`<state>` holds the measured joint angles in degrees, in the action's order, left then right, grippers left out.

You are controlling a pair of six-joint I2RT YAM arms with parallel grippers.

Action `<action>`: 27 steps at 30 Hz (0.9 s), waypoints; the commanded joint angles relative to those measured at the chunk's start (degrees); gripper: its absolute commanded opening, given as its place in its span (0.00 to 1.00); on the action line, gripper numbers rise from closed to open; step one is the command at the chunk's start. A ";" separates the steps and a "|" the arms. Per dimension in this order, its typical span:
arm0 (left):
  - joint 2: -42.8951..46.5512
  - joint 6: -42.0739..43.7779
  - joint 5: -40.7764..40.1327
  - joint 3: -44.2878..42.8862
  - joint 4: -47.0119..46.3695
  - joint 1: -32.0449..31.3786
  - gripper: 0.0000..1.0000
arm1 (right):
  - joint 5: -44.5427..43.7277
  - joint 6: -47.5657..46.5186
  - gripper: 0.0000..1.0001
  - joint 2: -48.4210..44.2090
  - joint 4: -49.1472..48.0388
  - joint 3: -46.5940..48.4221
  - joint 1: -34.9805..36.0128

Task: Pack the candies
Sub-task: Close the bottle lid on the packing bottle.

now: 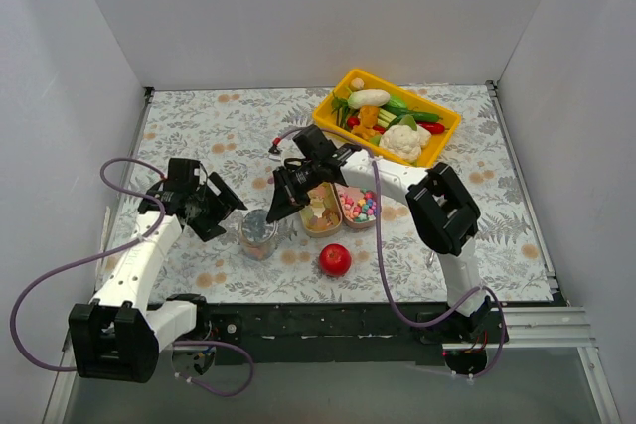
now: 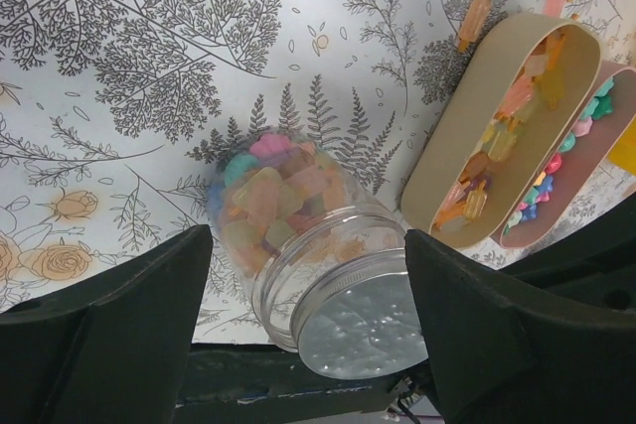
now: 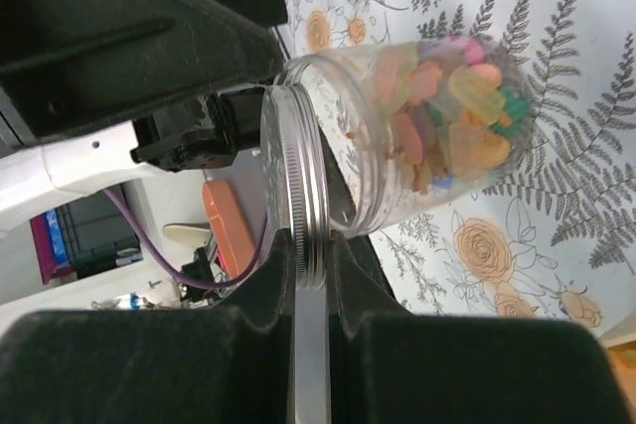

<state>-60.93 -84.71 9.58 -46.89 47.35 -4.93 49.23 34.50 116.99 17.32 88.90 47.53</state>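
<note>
A clear glass jar (image 1: 258, 234) stands on the flowered table, filled with candies (image 2: 273, 191) in amber, orange, pale yellow and pastel colours. My right gripper (image 3: 311, 250) is shut on the rim of the silver lid (image 3: 290, 171), which it holds edge-on at the jar's (image 3: 417, 136) mouth. My left gripper (image 2: 306, 245) is open, both fingers to the left of the jar. More candies (image 2: 497, 136) lie in a tan oval tray (image 1: 322, 210). A few lie loose on the table (image 2: 475, 19).
A pink tray (image 1: 359, 207) of small coloured sweets sits against the tan tray. A glossy red toy tomato (image 1: 335, 259) lies near the front edge. A yellow bin (image 1: 443, 135) of toy vegetables stands at the back right. White walls enclose the table.
</note>
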 commanded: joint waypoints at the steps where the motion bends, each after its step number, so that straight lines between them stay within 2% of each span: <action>1: -1.03 -1.16 1.31 1.28 -1.47 0.62 0.77 | -2.64 -2.16 0.01 2.54 2.89 3.12 0.37; 6: -3.84 -2.30 1.14 1.28 -1.83 0.88 0.78 | -4.14 -2.86 0.02 3.86 4.64 3.82 0.81; 10: -5.08 -2.31 0.52 0.66 -1.91 2.64 0.83 | -4.76 -3.82 0.03 4.04 5.97 4.09 1.34; 27: -5.96 -2.74 6.05 2.07 -4.46 6.60 0.83 | -3.79 -5.15 0.31 7.90 11.15 8.04 2.31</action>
<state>-67.29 -86.83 13.13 -45.56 44.25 0.43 48.64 31.53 122.39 24.18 95.92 49.21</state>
